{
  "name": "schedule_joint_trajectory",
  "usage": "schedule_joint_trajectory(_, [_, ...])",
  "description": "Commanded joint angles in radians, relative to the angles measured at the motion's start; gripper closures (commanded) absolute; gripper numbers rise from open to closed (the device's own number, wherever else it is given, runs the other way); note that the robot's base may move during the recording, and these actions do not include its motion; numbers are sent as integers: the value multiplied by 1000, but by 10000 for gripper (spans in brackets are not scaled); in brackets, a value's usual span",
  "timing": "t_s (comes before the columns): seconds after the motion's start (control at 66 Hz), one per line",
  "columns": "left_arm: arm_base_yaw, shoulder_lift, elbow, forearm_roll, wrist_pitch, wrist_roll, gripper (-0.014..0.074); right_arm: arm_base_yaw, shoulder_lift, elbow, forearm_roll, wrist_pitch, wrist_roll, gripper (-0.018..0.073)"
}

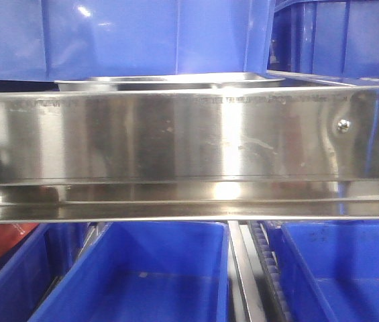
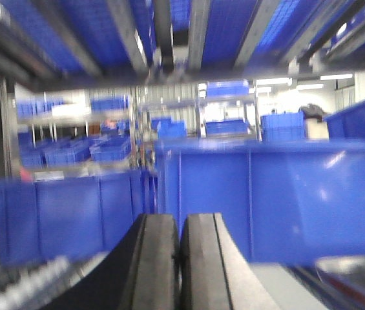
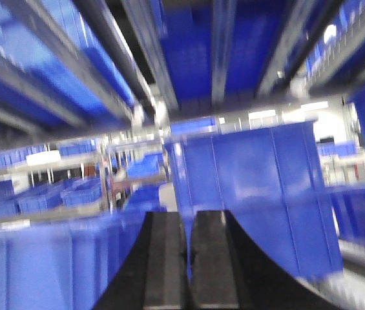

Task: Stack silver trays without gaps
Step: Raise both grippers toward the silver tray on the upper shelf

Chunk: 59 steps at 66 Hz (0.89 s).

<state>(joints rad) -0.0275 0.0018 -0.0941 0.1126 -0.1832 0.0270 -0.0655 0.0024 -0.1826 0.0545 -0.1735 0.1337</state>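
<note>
In the front view the flat rim of a silver tray (image 1: 176,82) shows just above the long steel shelf rail (image 1: 189,147), under a blue bin; I cannot tell whether it is one tray or several. In the left wrist view a shiny grey corner (image 2: 353,271) at the lower right may be a tray; it is too blurred to tell. My left gripper (image 2: 179,223) is shut and empty, facing blue bins. My right gripper (image 3: 188,219) is shut and empty, also facing blue bins. Neither gripper shows in the front view.
Blue bins (image 1: 142,282) sit below the rail and another (image 1: 122,37) stands above the tray. The left wrist view shows a blue bin wall (image 2: 266,200) close ahead and shelf rails overhead. The right wrist view shows a tall blue bin (image 3: 253,187) just ahead.
</note>
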Motion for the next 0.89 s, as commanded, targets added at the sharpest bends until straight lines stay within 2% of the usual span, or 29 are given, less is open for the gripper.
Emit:
schedule_joint_trajectory(0.0, [3,-2,-78,74,51,0,594,-3,-2,-79,1,66,2,580])
schedule_joint_trajectory(0.197, [3,90,-231,73,153,0,594,-3,65,-248,1,251,2,580])
schedule_joint_trajectory(0.394, [3,296,-448,-59,429,0,594,-3,267,-427,1,458,2,580])
schedule_joint_trajectory(0.667, [3,625,-638,-63,655,0,594,-3,656,-706,1,902,-38,580])
schedule_joint_trajectory(0.773, [3,720,-665,-63,666,0,594,-3,780,-777,1,1015,-38,580])
schedule_joint_trajectory(0.879, [3,778,-665,-66,622,0,594,-3,871,-805,1,1018,-38,580])
